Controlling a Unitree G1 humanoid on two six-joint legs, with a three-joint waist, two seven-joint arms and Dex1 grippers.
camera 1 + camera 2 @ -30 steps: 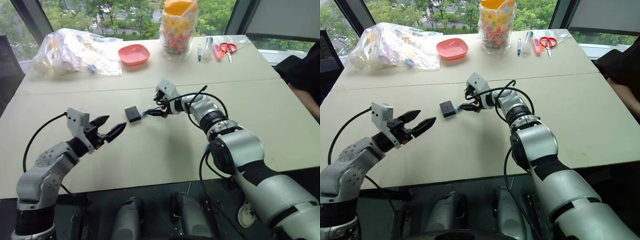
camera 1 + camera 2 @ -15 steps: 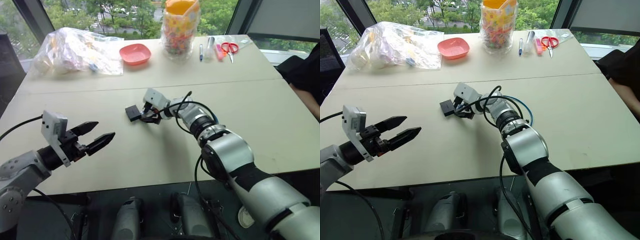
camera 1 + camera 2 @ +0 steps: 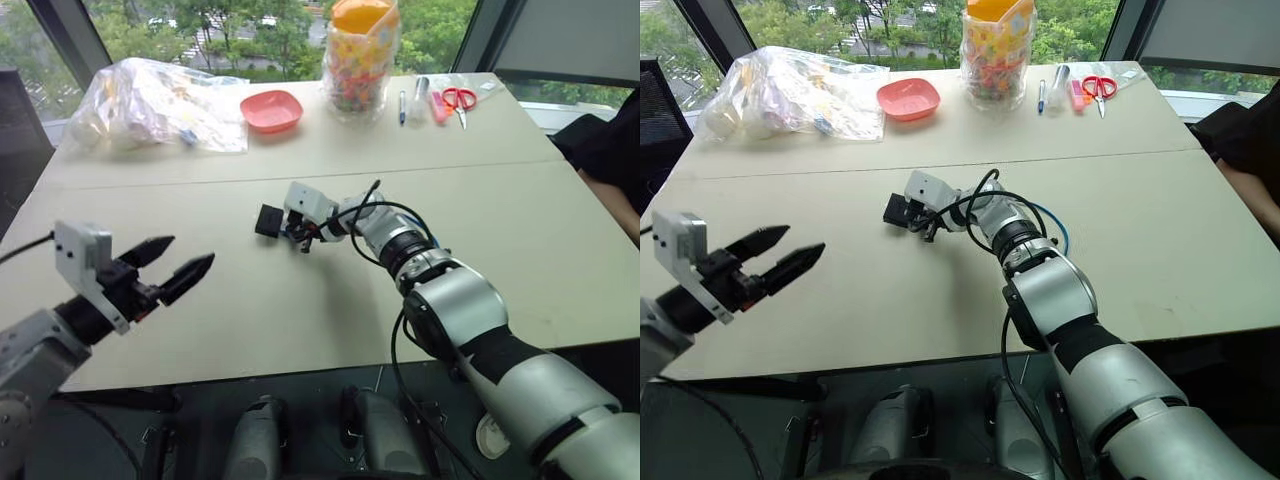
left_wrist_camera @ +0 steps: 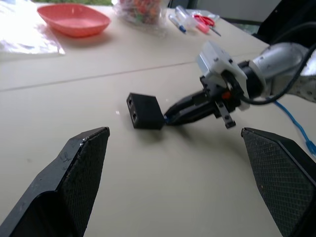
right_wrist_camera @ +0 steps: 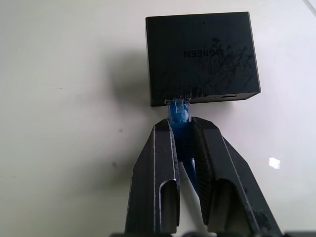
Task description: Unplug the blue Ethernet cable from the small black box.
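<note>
- Mid-table, the right gripper (image 5: 183,129) pinches the blue cable (image 5: 178,112) right at the black box (image 5: 202,57), plug still in.
- Left gripper (image 4: 180,148) hangs wide open, empty.

Silver-grey arms, black fingers, black cabling

The right arm (image 3: 470,320) is built of rounded silver-grey shells joined by black bands, with a ribbed black ring near the wrist at the frame's centre; thin black cables loop loosely along it. A white boxy housing sits on each wrist (the left one (image 3: 82,255) a pale block at the left edge). The left gripper (image 3: 178,263) has two tapered black fingers (image 4: 81,173) with a fine cross-hatched texture on the pads. The right gripper (image 5: 181,129) shows smooth black fingers with recessed slots.
</note>
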